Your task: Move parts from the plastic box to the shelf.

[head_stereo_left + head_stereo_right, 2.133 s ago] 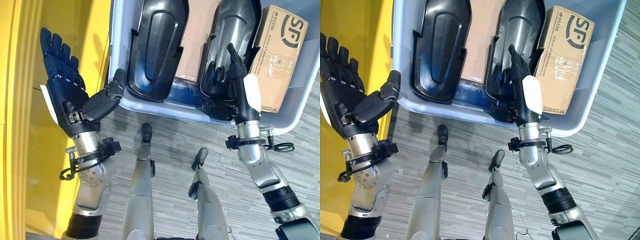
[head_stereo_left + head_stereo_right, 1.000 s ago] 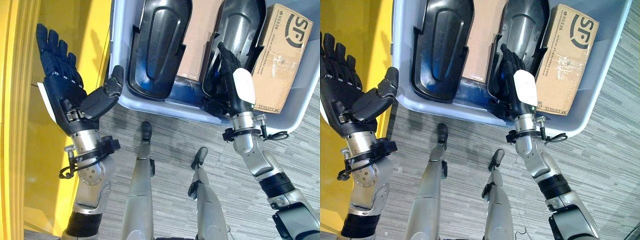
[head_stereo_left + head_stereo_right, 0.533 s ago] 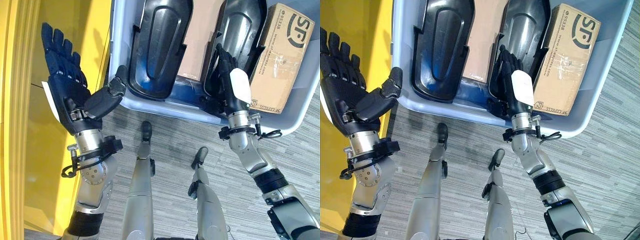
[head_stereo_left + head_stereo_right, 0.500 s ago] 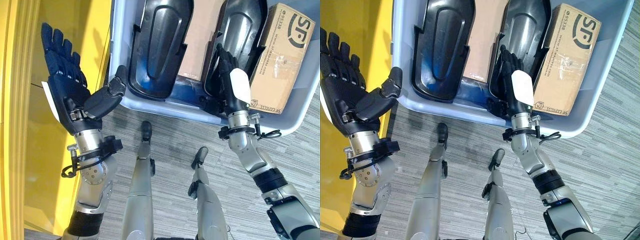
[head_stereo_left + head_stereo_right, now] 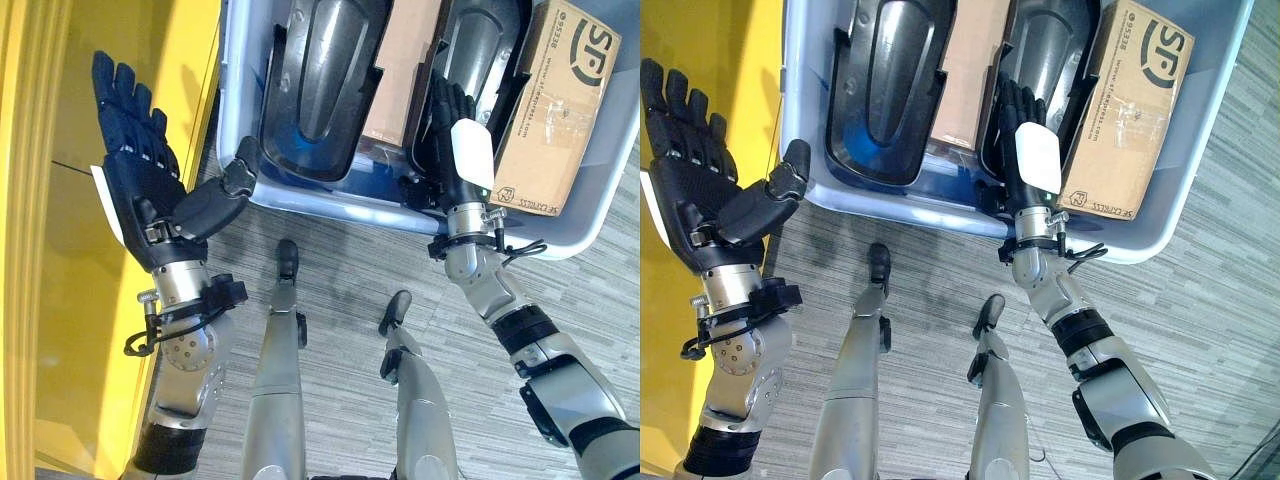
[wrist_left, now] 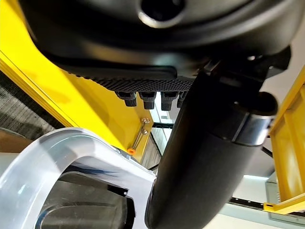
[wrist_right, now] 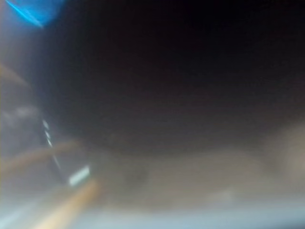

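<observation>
Nearest the robot is a strip of grey carpet floor, bare between the two arms and the near wall of the plastic box. On the left the left hand is raised just outside the box's near left corner, fingers straight and spread, thumb stretched toward the box rim, holding nothing. It stands over the yellow shelf, which runs along the whole left side from near to far; only a narrow gap lies between the shelf edge and the box's left wall.

On the right the right hand reaches over the near rim into the box and lies against the right black part. A white cover shows on its back, and its fingers point away along the part's near end. Whether those fingers are curled onto the part or merely resting flat cannot be told; the right wrist view is a dark blur.

Inside the box there are two black moulded parts, long shells standing side by side: the left black part and the right one. There are also two cardboard boxes: a plain flat cardboard box wedged between the parts, and a printed cardboard box against the right wall, touching the right part. The contents fill the box from wall to wall, with little free space around them.
</observation>
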Controlling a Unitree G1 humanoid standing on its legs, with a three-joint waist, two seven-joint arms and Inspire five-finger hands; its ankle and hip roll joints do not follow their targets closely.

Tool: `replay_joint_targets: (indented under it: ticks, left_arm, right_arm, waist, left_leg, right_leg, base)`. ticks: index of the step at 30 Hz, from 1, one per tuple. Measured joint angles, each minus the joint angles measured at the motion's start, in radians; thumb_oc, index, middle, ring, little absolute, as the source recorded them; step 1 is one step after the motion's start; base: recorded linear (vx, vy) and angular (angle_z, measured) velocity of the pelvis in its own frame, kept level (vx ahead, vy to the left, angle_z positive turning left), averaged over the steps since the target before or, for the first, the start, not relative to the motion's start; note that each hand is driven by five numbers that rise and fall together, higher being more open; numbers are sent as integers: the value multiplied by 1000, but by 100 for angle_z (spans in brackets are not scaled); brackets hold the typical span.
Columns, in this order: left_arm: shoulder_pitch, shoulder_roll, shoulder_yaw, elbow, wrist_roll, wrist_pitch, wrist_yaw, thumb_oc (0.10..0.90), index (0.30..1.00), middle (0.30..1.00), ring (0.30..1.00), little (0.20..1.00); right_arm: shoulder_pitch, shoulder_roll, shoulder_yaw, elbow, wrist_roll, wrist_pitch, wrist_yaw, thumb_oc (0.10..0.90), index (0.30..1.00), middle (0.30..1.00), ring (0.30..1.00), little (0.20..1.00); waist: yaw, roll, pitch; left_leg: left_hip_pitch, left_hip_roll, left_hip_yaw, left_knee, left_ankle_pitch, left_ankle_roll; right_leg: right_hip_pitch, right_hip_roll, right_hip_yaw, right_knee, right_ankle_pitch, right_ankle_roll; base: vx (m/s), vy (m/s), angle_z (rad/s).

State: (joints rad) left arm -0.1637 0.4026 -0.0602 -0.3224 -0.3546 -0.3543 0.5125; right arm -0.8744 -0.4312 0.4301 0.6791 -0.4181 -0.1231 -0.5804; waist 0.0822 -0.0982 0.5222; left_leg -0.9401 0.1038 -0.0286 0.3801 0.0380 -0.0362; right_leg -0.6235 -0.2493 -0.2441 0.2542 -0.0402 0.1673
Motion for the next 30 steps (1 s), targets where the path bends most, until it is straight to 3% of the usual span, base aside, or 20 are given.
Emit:
replay_joint_targets:
  ticks: [2, 3, 5, 12, 17, 19, 24, 28, 30]
  left_arm:
    - [9, 21, -16, 0, -21, 0, -2, 900, 1000, 1000, 1000, 1000]
    - [11, 23, -24, 0, -29, -1, -3, 900, 1000, 1000, 1000, 1000]
    - [23, 25, -30, 0, -33, -2, -4, 900, 1000, 1000, 1000, 1000]
    - [24, 27, -38, 0, -32, -2, -8, 900, 1000, 1000, 1000, 1000]
    - [12, 23, -42, 1, -30, 0, -2, 900, 1000, 1000, 1000, 1000]
    - [9, 23, -36, 3, -28, 3, -1, 900, 1000, 1000, 1000, 1000]
    - [-25, 23, -14, 20, -17, 6, -1, 900, 1000, 1000, 1000, 1000]
    - [-37, 25, 33, 33, 10, 7, -1, 900, 1000, 1000, 1000, 1000]
    - [-16, 27, 62, 34, 17, 7, -15, 900, 1000, 1000, 1000, 1000]
  right_arm:
    - [-32, 2, 26, 70, 11, -5, -5, 900, 1000, 1000, 1000, 1000]
    - [-51, 3, 32, 104, 17, -6, -6, 616, 602, 602, 602, 602]
    - [-89, 7, 57, 173, 26, -6, -8, 400, 300, 300, 300, 300]
    - [-112, -10, 54, 236, 28, 47, -123, 400, 300, 300, 300, 300]
    - [-46, -37, 25, 113, -15, 106, -117, 400, 300, 300, 300, 300]
    - [22, -53, 7, 14, -36, 133, -108, 400, 300, 300, 300, 300]
    - [179, -78, -50, -191, -95, 136, -9, 400, 300, 300, 300, 300]
    - [335, -84, -98, -398, -132, 119, 100, 400, 300, 300, 300, 300]
    - [398, -85, -118, -483, -131, 103, 139, 400, 300, 300, 300, 300]
  waist:
    - [1, 0, -14]
    - [5, 1, -21]
    - [6, 1, -34]
    - [38, 17, -48]
    - [52, 47, -43]
    - [50, 54, -39]
    - [52, 54, -26]
    - [36, 28, -2]
    - [32, 23, -3]
  left_leg:
    - [-3, 0, 1, -1, 0, -1]
    - [-4, -2, 3, -4, 1, -1]
    - [-4, -2, 3, -9, 1, -2]
    - [-3, -5, 12, -22, 8, -13]
    - [29, 2, 24, -17, 22, -12]
    - [68, 7, 33, -21, 48, 6]
    - [178, 9, 60, -26, 31, 28]
    - [318, 19, 92, -40, 25, 29]
    - [370, 34, 109, -53, 8, 17]
  right_leg:
    - [-23, -3, 17, 35, -18, -7]
    - [-33, -6, 22, 46, -26, 0]
    - [-40, -7, 27, 64, -30, -5]
    - [-65, -12, 46, 103, -51, -11]
    - [-15, -1, 45, 74, -42, -20]
    - [46, 8, 40, 28, -26, -14]
    - [217, 16, 30, -118, 28, 20]
    - [399, 29, 35, -263, 81, 17]
    - [443, 39, 44, -293, 95, 10]
  base:
    - [0, 0, 0]
    - [0, 0, 0]
    - [-9, 5, 2]
    - [-11, 4, 6]
    - [-20, -3, 1]
    - [-58, 8, -1]
    - [8, -5, -4]
    - [80, -2, -13]
    - [70, -13, -26]
